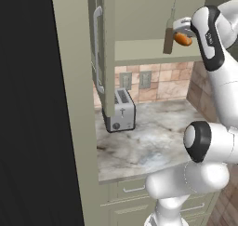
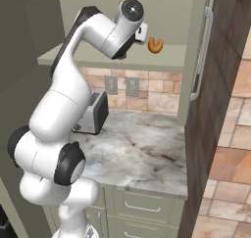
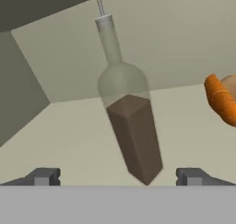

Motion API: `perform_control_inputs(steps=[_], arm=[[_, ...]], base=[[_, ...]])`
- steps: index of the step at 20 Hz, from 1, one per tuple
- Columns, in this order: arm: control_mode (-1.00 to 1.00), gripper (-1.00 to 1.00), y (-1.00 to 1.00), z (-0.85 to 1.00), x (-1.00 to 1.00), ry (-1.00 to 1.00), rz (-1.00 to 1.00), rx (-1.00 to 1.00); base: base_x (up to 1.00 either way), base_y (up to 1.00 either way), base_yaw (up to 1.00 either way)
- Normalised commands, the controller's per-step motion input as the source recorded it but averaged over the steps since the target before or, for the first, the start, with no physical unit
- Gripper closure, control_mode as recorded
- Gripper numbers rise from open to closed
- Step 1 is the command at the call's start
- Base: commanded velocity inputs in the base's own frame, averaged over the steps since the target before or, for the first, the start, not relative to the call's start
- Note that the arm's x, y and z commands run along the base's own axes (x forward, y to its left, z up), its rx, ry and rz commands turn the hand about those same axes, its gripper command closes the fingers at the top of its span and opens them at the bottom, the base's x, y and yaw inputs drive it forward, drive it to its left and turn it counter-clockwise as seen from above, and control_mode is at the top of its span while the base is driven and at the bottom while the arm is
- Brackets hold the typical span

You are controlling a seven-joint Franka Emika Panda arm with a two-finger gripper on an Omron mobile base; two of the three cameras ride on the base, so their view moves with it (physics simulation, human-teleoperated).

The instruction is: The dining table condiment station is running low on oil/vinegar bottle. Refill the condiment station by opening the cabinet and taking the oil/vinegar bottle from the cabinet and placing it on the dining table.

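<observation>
Left base view gives you the open cabinet point(image 1: 104, 43) at the top of the frame, its door point(image 1: 97, 48) swung toward you at the upper left. On its shelf, at the upper right, stands the oil/vinegar bottle point(image 1: 168, 36), upright, with the thin neck going up. Just right of it you see an orange croissant point(image 1: 182, 39), partly behind the arm's wrist. Below, a toaster point(image 1: 121, 111) sits on the marble counter point(image 1: 148, 141).

Right base view shows you the other side: here the arm covers the place of the bottle, and you see the croissant point(image 2: 155, 45) on the shelf at the upper middle, and the other door point(image 2: 203, 56) open at the right.

Hand view puts the bottle point(image 3: 126, 121) in the middle, tilted in the frame, dark brown below and clear above. The gripper point(image 3: 117, 177) has its fingertips point(image 3: 44, 176) wide apart at the bottom, one on each side of the bottle's base, and you cannot tell that they touch it. The croissant point(image 3: 220, 98) is at the right edge.
</observation>
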Motion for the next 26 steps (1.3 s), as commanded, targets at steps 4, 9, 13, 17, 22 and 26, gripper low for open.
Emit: perform_control_inputs(steps=[4,9,13,17,22,26], arm=[[-1.00,-1.00,0.00,-0.02,0.33,-0.06,0.02,-0.01],[-1.00,-1.00,-0.01,-0.07,0.30,-0.07,0.03,-0.01],[-1.00,-1.00,-0.06,-0.16,0.28,-0.08,0.04,-0.02],[-1.00,-1.00,-0.09,-0.14,0.27,-0.07,0.05,-0.02],[-1.00,-1.00,-0.09,-0.01,0.24,-0.08,0.08,0.00],[-1.00,-1.00,-0.08,0.00,0.19,-0.07,0.08,0.00]], base=[[0.00,0.00,0.00],[0.00,0.00,0.00],[0.00,0.00,0.00],[0.00,0.00,0.00],[0.00,0.00,0.00],[0.00,0.00,0.00]])
